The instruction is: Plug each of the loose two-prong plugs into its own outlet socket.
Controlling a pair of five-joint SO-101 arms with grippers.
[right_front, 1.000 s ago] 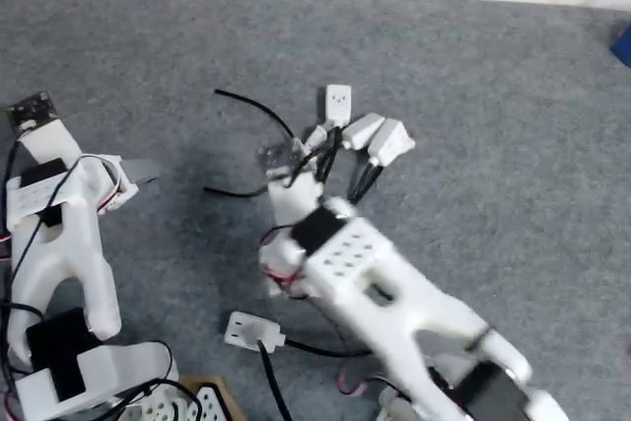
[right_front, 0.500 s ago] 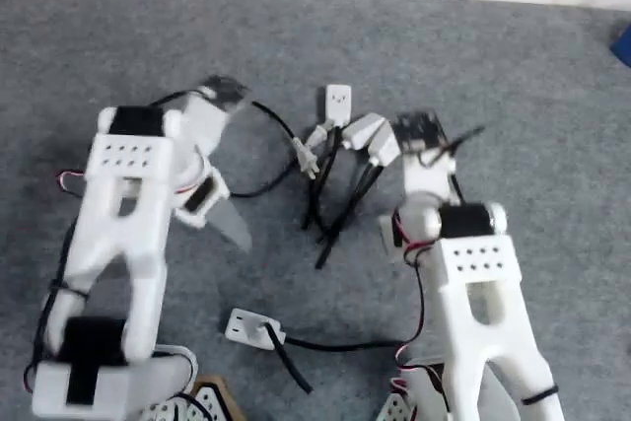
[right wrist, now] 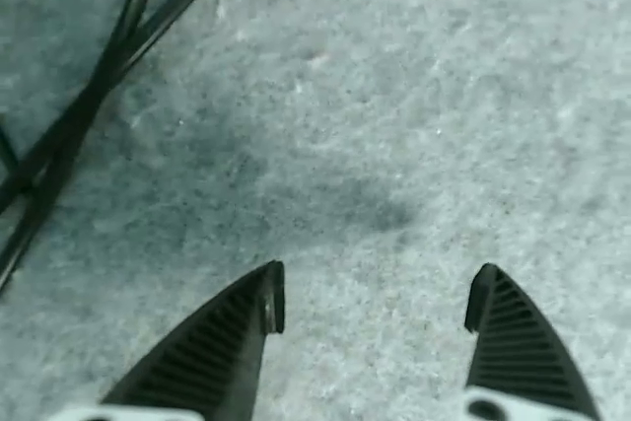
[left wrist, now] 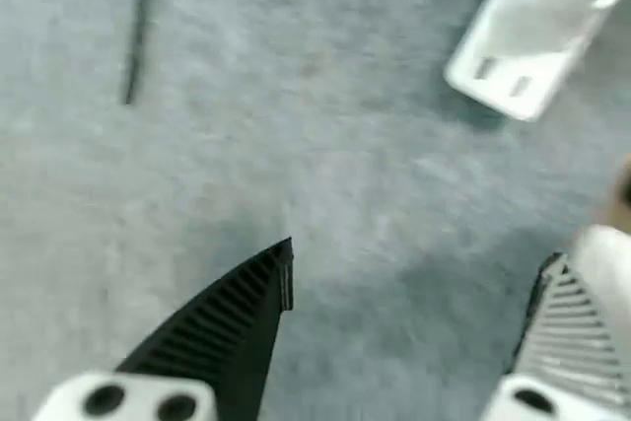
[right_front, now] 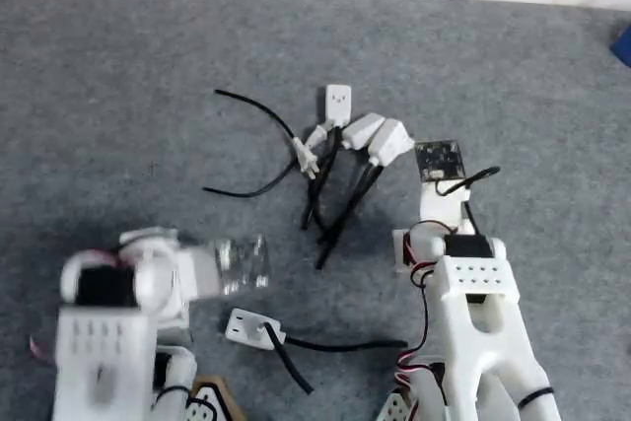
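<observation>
White rectangular outlet socket (right_front: 248,329) on a black cord (right_front: 335,346) is lying nearest on the grey carpet (right_front: 118,96). The left gripper (left wrist: 414,273) is hovering near it, wide open and holding nothing. The right gripper (right wrist: 375,298) is likewise gaping empty above the carpet. Farther off, a small white two-prong plug (right_front: 308,150) is lying beside three clustered white sockets (right_front: 363,130).

The table covering (right_front: 513,76) looks like matt grey felt, slightly rough; the outlet socket (left wrist: 518,41) smooth white plastic; the cords (right wrist: 89,76) black, rubbery.
</observation>
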